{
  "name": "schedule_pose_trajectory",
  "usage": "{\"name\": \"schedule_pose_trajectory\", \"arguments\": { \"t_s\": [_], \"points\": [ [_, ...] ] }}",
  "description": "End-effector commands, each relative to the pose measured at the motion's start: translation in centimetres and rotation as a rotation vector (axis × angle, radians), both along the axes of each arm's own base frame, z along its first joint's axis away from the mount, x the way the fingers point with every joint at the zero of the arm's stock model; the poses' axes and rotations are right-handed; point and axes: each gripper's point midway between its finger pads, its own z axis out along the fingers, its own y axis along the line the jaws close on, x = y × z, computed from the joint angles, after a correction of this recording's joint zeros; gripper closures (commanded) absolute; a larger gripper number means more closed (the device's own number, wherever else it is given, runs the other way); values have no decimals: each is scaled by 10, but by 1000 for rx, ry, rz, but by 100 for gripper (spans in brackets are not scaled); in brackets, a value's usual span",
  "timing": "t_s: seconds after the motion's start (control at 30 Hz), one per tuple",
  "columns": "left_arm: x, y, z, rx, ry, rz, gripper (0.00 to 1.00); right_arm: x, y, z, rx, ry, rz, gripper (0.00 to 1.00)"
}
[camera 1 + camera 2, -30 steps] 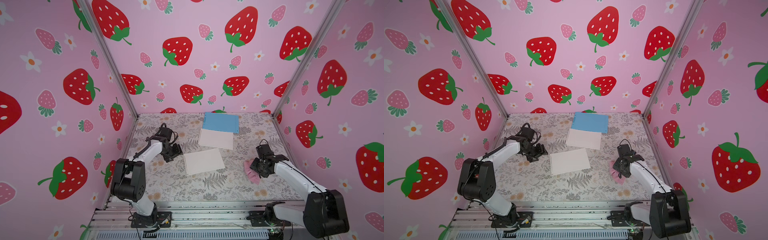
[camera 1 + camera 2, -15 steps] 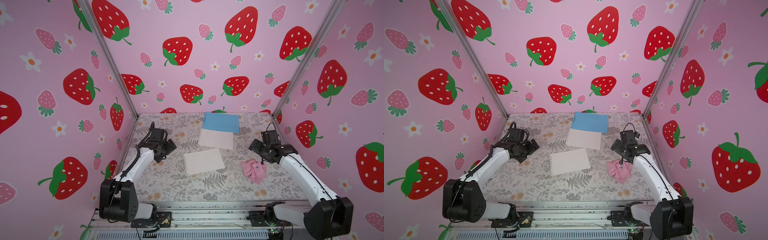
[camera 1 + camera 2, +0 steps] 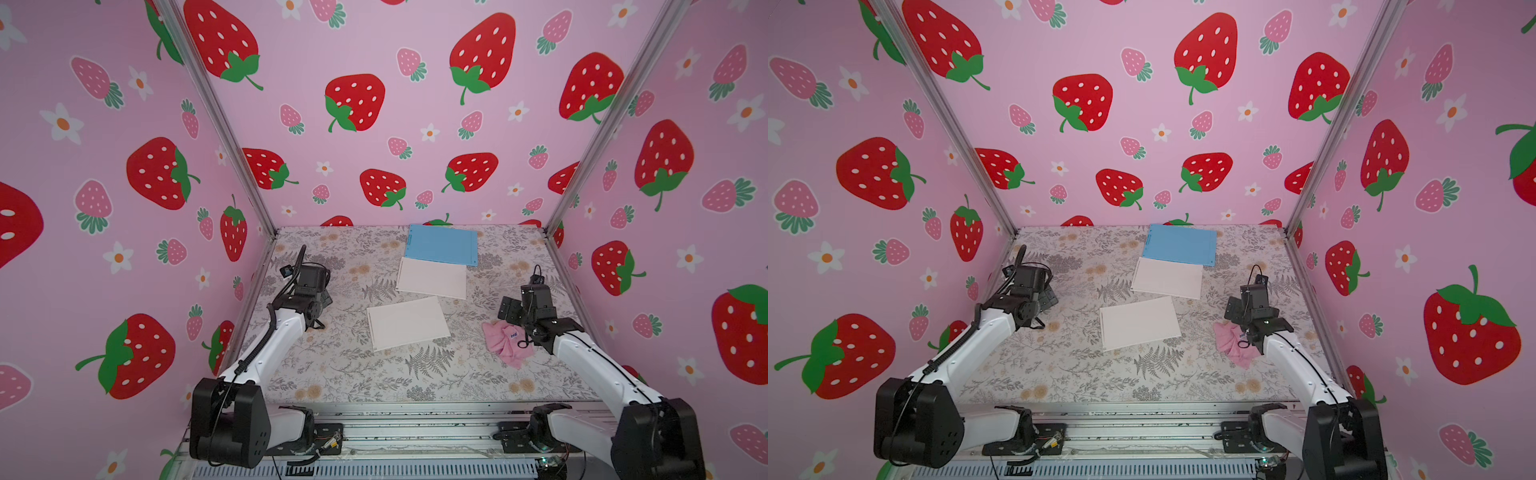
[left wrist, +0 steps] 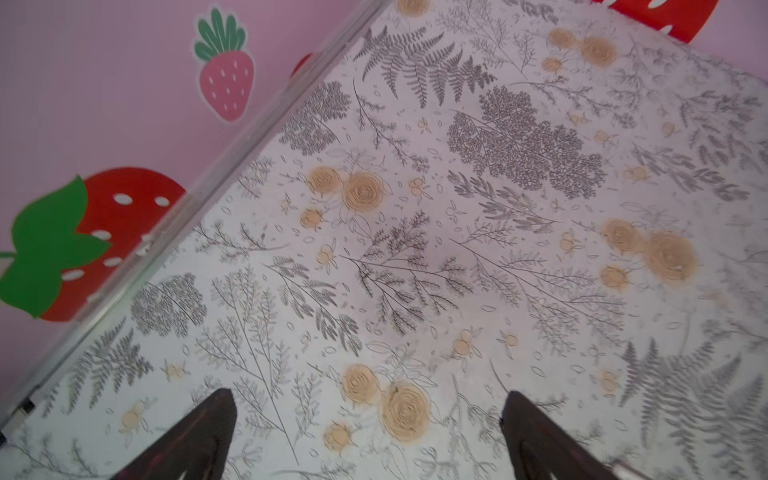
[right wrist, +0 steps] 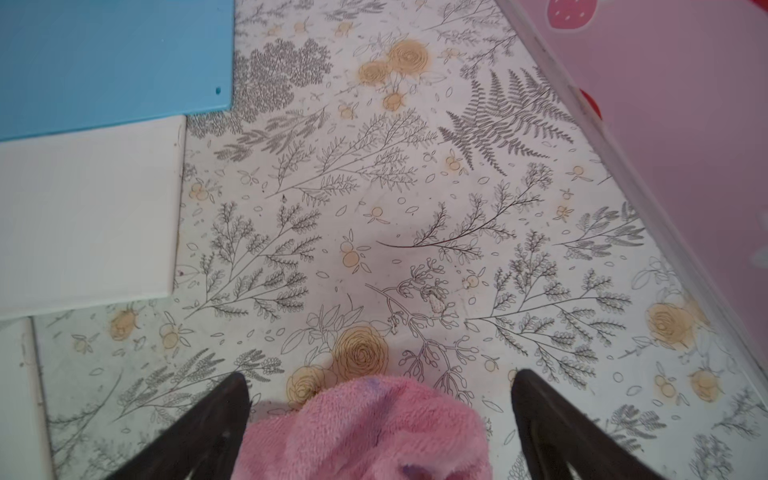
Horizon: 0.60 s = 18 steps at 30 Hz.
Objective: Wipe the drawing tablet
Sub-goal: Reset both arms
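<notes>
3 flat tablets lie on the surface (image 3: 332, 374). Taking the middle tablet (image 3: 432, 277) as landmark: the rear tablet (image 3: 442, 245) lies just behind it, touching or overlapping its far edge; the front tablet (image 3: 408, 322) lies just before it, slightly left. The cloth (image 3: 508, 340) lies right of and before it, near the right wall.

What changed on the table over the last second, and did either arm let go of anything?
The right end effector was down on the pink cloth; it let go, lifted and drew back, and now hangs open above the cloth, which lies crumpled on the table. The left end effector pulled back from the nearer white tablet toward the left wall, open and empty. All three tablets stayed put.
</notes>
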Motion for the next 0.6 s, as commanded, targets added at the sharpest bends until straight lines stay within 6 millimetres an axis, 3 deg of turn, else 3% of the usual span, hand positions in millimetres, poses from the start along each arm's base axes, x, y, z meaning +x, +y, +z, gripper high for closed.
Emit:
{"name": "schedule_pose_trajectory", "arguments": {
  "t_s": [0.0, 0.17, 0.27, 0.4, 0.5, 0.57],
  "points": [
    [20, 11, 6, 191, -49, -106, 1, 32, 11, 6, 8, -103, 94, 1],
    [40, 11, -28, 178, -71, -195, 0, 54, 11, -18, 43, -146, 120, 1],
    [53, 17, -46, 117, -92, -190, 0, 75, 9, -21, 39, -168, 140, 1],
    [80, 20, -45, 92, -174, -222, 0, 101, 3, -20, 65, -215, 178, 1],
    [90, 22, -53, 16, -180, -221, 1, 113, -5, -23, 101, -233, 190, 1],
    [91, 7, -53, 25, -202, -309, 1, 112, -3, -27, 144, -235, 217, 1]
  ]
}}
